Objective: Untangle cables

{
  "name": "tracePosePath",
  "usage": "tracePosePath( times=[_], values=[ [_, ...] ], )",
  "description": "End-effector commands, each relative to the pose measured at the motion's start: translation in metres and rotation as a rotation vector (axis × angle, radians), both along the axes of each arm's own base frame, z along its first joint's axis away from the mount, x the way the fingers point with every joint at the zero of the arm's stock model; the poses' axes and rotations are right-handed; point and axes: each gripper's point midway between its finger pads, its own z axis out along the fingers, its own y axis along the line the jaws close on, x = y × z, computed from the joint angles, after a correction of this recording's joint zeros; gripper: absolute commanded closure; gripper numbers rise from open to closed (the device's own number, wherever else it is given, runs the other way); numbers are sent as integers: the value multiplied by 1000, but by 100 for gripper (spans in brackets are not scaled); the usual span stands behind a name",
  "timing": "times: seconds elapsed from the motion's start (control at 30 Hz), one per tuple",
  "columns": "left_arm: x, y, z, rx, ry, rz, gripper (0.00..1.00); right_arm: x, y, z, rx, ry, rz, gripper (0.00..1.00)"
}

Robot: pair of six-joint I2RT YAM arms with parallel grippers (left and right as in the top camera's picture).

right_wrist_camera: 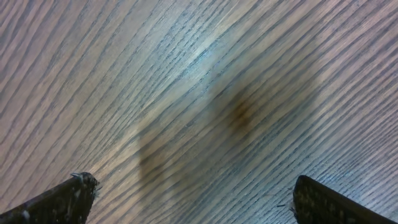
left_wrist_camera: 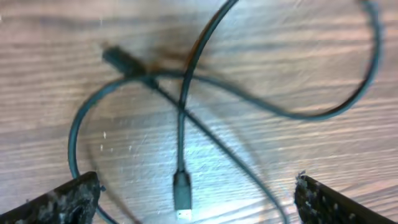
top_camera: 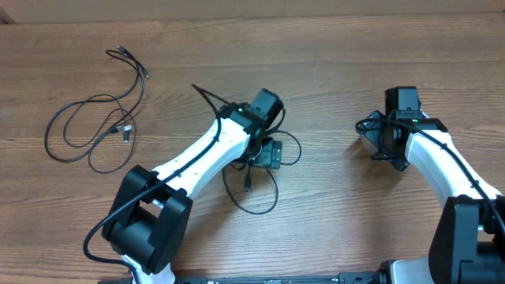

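While the overhead view gives you both cables, only the wrist cameras settle the fingers. Left gripper (left_wrist_camera: 196, 185): fingers spread wide, holding nothing, low over a crossed cable (left_wrist_camera: 181, 137) lying on the table (left_wrist_camera: 50, 62). Its plug (left_wrist_camera: 181, 193) sits between the fingertips, slightly blurred. Overhead alone shows you the other cable (top_camera: 118, 126): loose loops at the table's left, close to the left arm's elbow. Right gripper (right_wrist_camera: 194, 182): fingers wide apart over bare wood, nothing held.

Black cable (left_wrist_camera: 205, 93) crossing itself, wood table (left_wrist_camera: 50, 56), plug (left_wrist_camera: 181, 191) low centre, tool (left_wrist_camera: 196, 186) spread wide
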Motion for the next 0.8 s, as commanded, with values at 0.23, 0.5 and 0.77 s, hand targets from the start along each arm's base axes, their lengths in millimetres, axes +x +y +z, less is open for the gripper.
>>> tracePosePath(
  times=[0.23, 0.5, 0.77],
  values=[
    [0, -14, 0, -58, -16, 189, 27, 2, -1, 6, -3, -20, 3, 0],
    [4, -9, -20, -33, -67, 265, 34, 2, -1, 6, -3, -20, 3, 0],
    [8, -9, -21, -33, -86, 268, 33, 2, -1, 6, -3, -20, 3, 0]
  ],
)
